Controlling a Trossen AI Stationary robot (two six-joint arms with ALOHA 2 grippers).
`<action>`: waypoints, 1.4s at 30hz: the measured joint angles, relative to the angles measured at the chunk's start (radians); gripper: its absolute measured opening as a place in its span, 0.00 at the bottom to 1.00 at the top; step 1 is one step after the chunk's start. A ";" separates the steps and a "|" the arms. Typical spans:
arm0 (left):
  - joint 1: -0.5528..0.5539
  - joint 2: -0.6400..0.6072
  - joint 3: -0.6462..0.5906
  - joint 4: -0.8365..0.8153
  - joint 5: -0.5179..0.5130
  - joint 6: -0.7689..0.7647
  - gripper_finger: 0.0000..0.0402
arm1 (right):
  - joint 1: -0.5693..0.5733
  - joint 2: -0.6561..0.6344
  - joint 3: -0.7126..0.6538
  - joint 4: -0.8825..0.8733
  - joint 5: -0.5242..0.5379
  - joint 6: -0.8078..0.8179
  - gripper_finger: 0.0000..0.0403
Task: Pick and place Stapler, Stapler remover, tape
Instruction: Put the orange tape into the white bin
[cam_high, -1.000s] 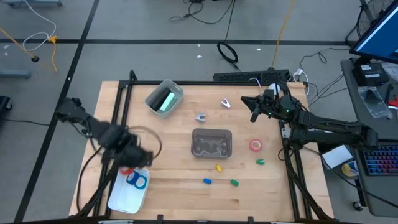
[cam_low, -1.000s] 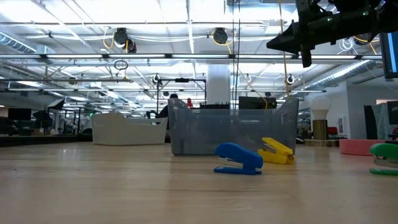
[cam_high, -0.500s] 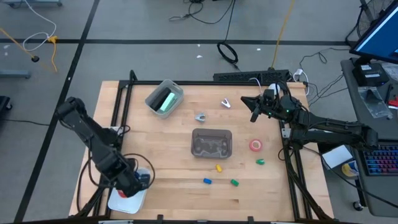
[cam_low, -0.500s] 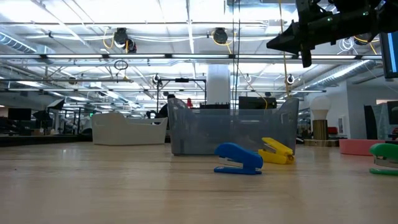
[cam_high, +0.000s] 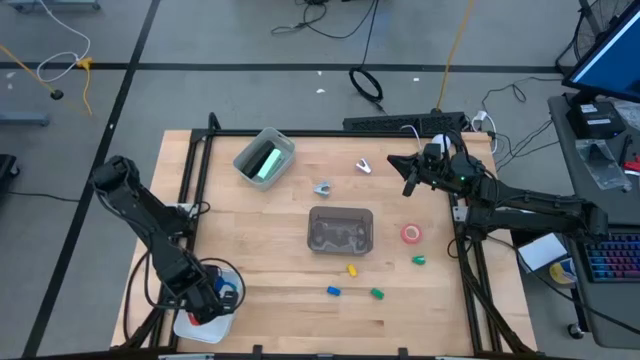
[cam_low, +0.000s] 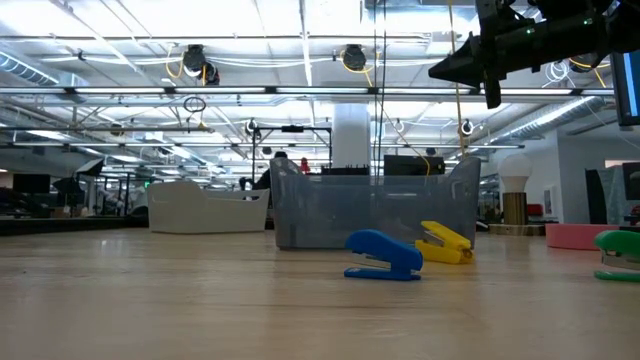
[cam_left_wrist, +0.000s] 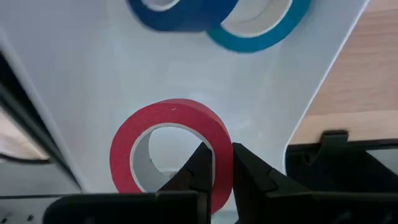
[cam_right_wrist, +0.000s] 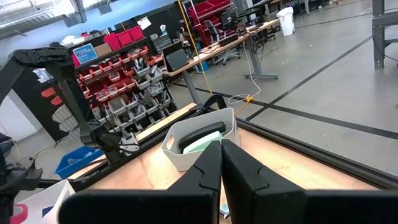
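Over the white tray (cam_high: 190, 325) at the counter's (cam_high: 290, 300) near-left corner, my left tool (cam_high: 208, 300) has dropped lower into it than half a second ago, when it sat a bit higher and more toward the grey bin (cam_high: 340, 230). Left wrist view: the fingers (cam_left_wrist: 202, 163) stand nearly together around the wall of the red tape roll (cam_left_wrist: 171, 149), one inside the hollow, one outside; they still pinch it. Roll is still above the tray floor, so I judge this as the placing moment. Dark blue roll (cam_left_wrist: 180, 11) and light blue roll (cam_left_wrist: 264, 25) already lie in the same tray, overlapping, farther from the tool.

Right of the tray, toward the grey bin: blue stapler (cam_high: 334, 291), yellow stapler (cam_high: 351, 269), green stapler (cam_high: 377, 294) all loose on the counter, unmoved. Right of the bin, the pink-red tape roll (cam_high: 411, 233) also unmoved, plus another green item (cam_high: 419, 260). So one tape left outside the tray, by my reading.

My right tool (cam_high: 408, 172) hangs in the air beyond the bin's far-right side, same spot as before, fingers pressed together on nothing.
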 joint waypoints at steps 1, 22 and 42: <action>-0.001 0.000 -0.013 0.014 0.000 0.000 0.08 | 0.000 0.000 0.000 0.000 0.000 0.000 0.01; -0.052 0.000 -0.125 0.114 -0.003 0.017 0.08 | 0.000 0.000 0.000 -0.001 0.002 0.000 0.01; -0.053 0.000 -0.125 0.108 -0.023 0.063 0.21 | 0.000 0.000 0.000 0.000 0.002 0.000 0.01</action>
